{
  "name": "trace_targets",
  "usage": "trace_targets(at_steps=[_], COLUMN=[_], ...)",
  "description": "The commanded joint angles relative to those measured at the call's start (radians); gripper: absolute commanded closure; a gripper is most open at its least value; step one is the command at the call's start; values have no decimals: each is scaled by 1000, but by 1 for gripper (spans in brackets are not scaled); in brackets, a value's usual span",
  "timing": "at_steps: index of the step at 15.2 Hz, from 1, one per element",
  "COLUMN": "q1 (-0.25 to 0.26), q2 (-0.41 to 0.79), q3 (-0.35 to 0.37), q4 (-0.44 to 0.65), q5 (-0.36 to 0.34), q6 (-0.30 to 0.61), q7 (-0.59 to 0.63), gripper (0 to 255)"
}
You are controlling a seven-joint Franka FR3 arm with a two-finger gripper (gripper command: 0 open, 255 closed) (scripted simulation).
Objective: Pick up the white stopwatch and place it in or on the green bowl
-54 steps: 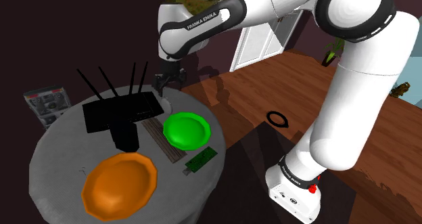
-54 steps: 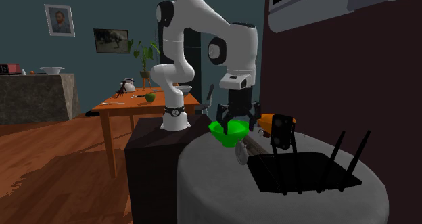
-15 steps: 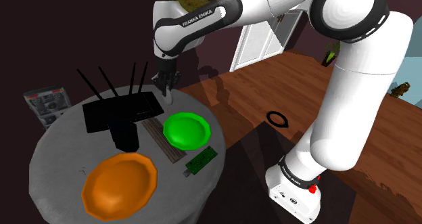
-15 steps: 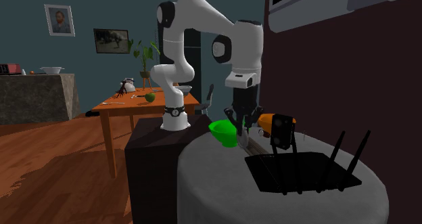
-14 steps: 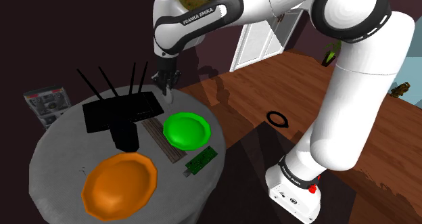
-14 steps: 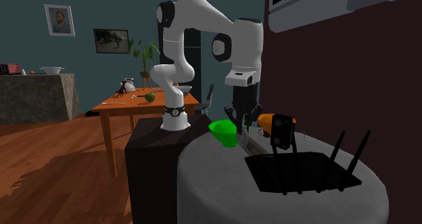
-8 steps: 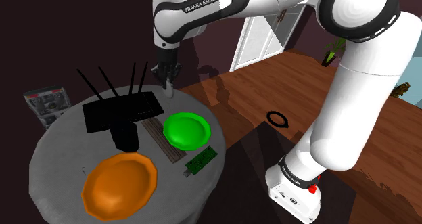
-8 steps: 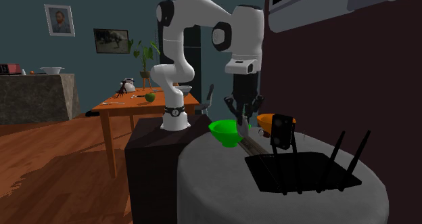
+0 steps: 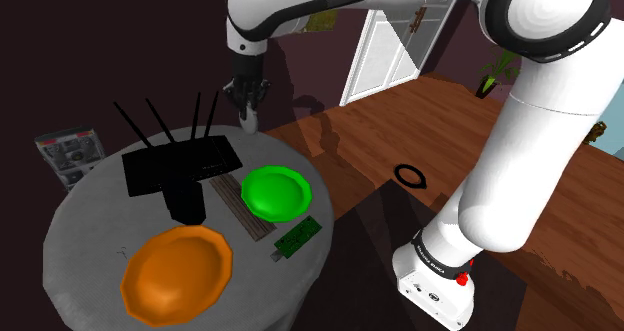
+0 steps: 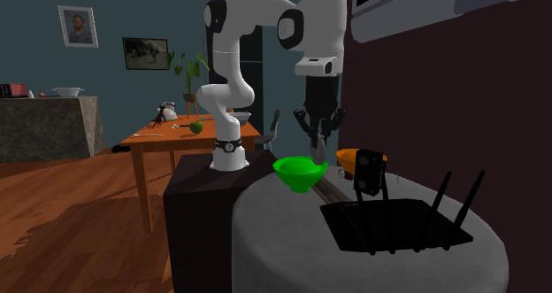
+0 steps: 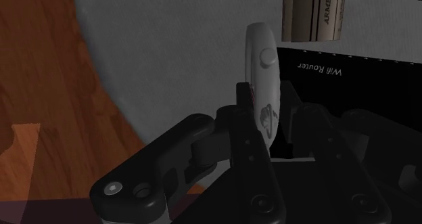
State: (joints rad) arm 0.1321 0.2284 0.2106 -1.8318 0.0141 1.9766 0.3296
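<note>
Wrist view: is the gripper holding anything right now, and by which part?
Yes. The gripper is shut on the white stopwatch, clasping it between the fingers at the end nearest the hand. The rest sticks out past the fingertips.

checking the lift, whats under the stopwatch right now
The white stopwatch, clasped between the fingers, hangs above the grey table at the black wifi router's edge. The fingers cover its lower end and whatever lies straight below that.

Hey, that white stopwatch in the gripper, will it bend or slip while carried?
Probably stiff: the stopwatch looks like a smooth, hard, rounded shell. It could slip or pivot, since the gripper clasps only one end.
</note>
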Motion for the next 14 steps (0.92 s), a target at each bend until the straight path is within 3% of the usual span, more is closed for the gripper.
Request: trace_targets(at_steps=[1,5,14], q1=[0,-1,32], q2=[-6,-20,-349], q3=[0,1,42], q4=[19,49,-325], q5=[1,4,90], q6=[-25,-68,-14], q7=[0,0,37], gripper=[255,255,255])
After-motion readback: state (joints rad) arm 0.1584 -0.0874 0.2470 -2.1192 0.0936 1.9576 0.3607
